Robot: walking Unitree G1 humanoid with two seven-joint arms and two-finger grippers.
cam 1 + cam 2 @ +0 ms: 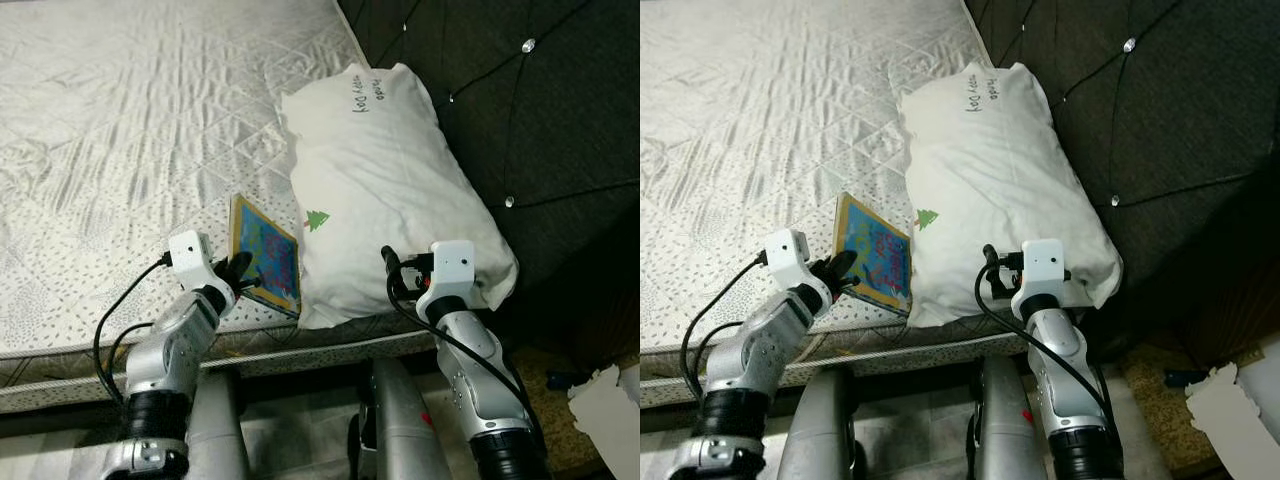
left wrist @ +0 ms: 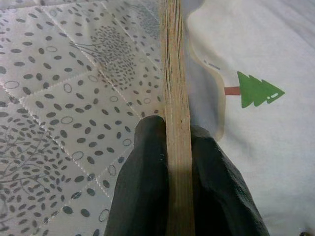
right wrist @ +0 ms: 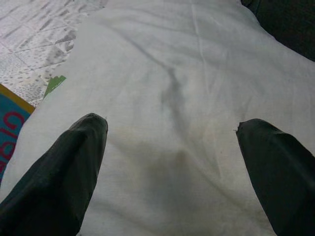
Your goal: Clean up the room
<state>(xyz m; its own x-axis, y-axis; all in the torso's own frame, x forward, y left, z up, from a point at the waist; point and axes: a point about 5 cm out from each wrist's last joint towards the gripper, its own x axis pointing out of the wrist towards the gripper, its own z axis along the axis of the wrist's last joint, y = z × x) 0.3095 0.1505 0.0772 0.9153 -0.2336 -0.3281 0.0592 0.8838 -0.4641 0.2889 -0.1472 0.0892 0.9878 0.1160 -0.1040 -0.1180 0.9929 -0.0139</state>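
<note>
The left gripper (image 2: 177, 162) clamps the edge of a colourful board book (image 1: 266, 254), which stands tilted on the quilted mattress (image 1: 120, 130) just beside a white pillow (image 1: 385, 180) printed with a small green tree (image 1: 317, 220). The right gripper (image 3: 172, 147) hovers over the pillow's near end, fingers (image 3: 74, 162) spread wide, possibly brushing the fabric. A dark tufted headboard (image 1: 540, 110) stands behind the pillow.

Pillow (image 1: 390, 190) lies beside the book's (image 1: 265, 253) far edge (handwriting unreadable).
</note>
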